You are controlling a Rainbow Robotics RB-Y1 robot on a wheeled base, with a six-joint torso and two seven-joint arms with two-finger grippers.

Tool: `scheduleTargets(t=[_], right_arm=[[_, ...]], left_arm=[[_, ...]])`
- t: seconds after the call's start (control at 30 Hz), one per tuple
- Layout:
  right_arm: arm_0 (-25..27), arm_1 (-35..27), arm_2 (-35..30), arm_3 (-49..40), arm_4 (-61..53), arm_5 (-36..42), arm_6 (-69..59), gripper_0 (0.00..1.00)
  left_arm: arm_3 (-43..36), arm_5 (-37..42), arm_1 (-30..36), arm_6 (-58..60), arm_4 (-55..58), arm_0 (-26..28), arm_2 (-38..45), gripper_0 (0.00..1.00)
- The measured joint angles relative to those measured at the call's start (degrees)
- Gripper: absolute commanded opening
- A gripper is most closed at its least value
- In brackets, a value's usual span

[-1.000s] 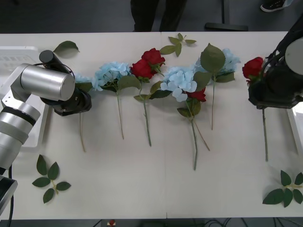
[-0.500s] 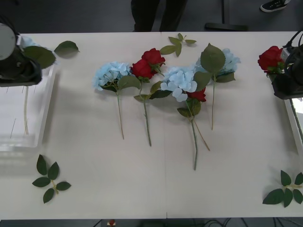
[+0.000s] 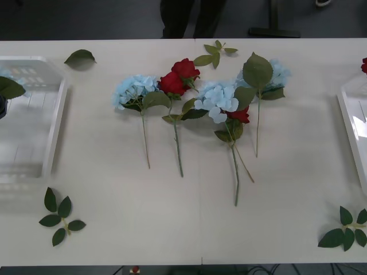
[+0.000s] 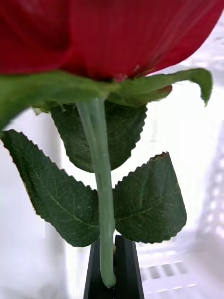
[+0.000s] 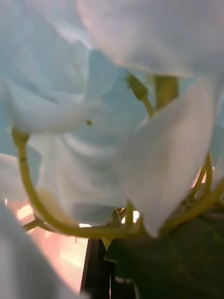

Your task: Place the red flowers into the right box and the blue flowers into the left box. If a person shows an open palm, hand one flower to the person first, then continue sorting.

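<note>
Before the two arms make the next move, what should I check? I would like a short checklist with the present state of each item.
1. Right gripper holds red rose: ok, fingers shut on stem.
2. Left gripper holds blue flower: ok.
3. Rose over right box: ok, ribbed tray behind it.
4. Blue flower over left box: ok.
5. Open palm from person: none seen, ok.
6. Table sorted: not ok, unsorted flowers lie mid-table.

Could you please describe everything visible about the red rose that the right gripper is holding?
The red rose is artificial, with a deep-red bloom, a pale green stem and serrated dark green leaves. The right gripper has its black jaws shut on the stem's upper part. Behind it lies the right box, translucent white and ribbed.
</note>
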Motion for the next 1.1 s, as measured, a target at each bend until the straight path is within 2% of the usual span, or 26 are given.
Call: scheduleTargets(t=[0.2, 0.27, 0.3, 0.37, 0.4, 0.47, 0.53, 0.6, 0.67, 0.73, 0.8, 0.83, 0.9, 1.1], right_arm=[[0.0, -0.2, -6.4, 7.4, 5.3, -4.0, 5.6, 0.0], [0.0, -0.2, -7.9, 9.6, 7.8, -6.6, 7.8, 0.01], [0.0, -0.2, -8.2, 10.9, 9.2, -8.5, 8.8, 0.02], [0.0, -0.2, -8.1, 13.6, 11.4, -12.4, 10.6, 0.03], [0.0, -0.2, -7.8, 15.1, 11.8, -14.0, 10.9, 0.03], [0.0, -0.2, -6.7, 17.8, 12.3, -16.6, 11.1, 0.03], [0.0, -0.2, -4.9, 20.3, 13.6, -21.3, 11.1, 0.04], [0.0, -0.2, -2.7, 22.3, 14.2, -24.0, 11.1, 0.03], [0.0, -0.2, -1.0, 23.4, 14.2, -24.1, 11.1, 0.07], [0.0, -0.2, 0.0, 23.9, 14.2, -24.1, 11.1, 0.22], [0.0, -0.2, -0.2, 23.9, 14.1, -24.1, 11.1, 0.54], [0.0, -0.2, -0.5, 23.9, 13.9, -24.1, 11.1, 0.74], [0.0, -0.2, -1.4, 23.9, 12.7, -24.1, 11.1, 0.9], [0.0, -0.2, -2.1, 23.9, 10.1, -24.1, 11.1, 0.93]], left_arm=[[2.3, -1.4, 0.0, 0.0, 0.0, 0.0, 0.0, 0.02], [2.3, -1.4, 0.0, 0.0, 0.0, 0.0, 0.0, 0.22], [2.3, -1.4, 0.0, 0.0, 0.1, 0.0, 0.0, 0.43], [2.3, -1.4, 0.0, 0.0, 0.8, 0.0, 0.0, 0.58], [2.3, -1.5, 0.0, 0.0, 1.4, 0.0, 0.0, 0.73], [2.3, -1.9, 0.0, 0.0, 1.9, 0.0, 0.0, 0.83], [2.3, -2.5, 0.0, 0.0, 2.7, 0.0, 0.0, 0.99], [2.3, -2.7, 0.0, 0.0, 3.9, 0.0, 0.0, 1.0], [2.3, -2.7, 0.0, 0.0, 5.4, 0.0, 0.0, 1.0], [2.3, -2.7, 0.0, 0.0, 7.6, 0.0, 0.0, 1.0], [1.9, -2.5, 0.0, 0.0, 9.9, 0.0, 0.0, 1.0], [1.5, -2.1, 0.0, 0.0, 11.0, 0.0, 0.0, 1.0], [0.2, -0.3, 0.0, 0.0, 14.0, 0.0, 0.1, 1.0], [-5.3, 4.6, -0.1, 3.6, 22.3, 0.0, 1.9, 1.0]])
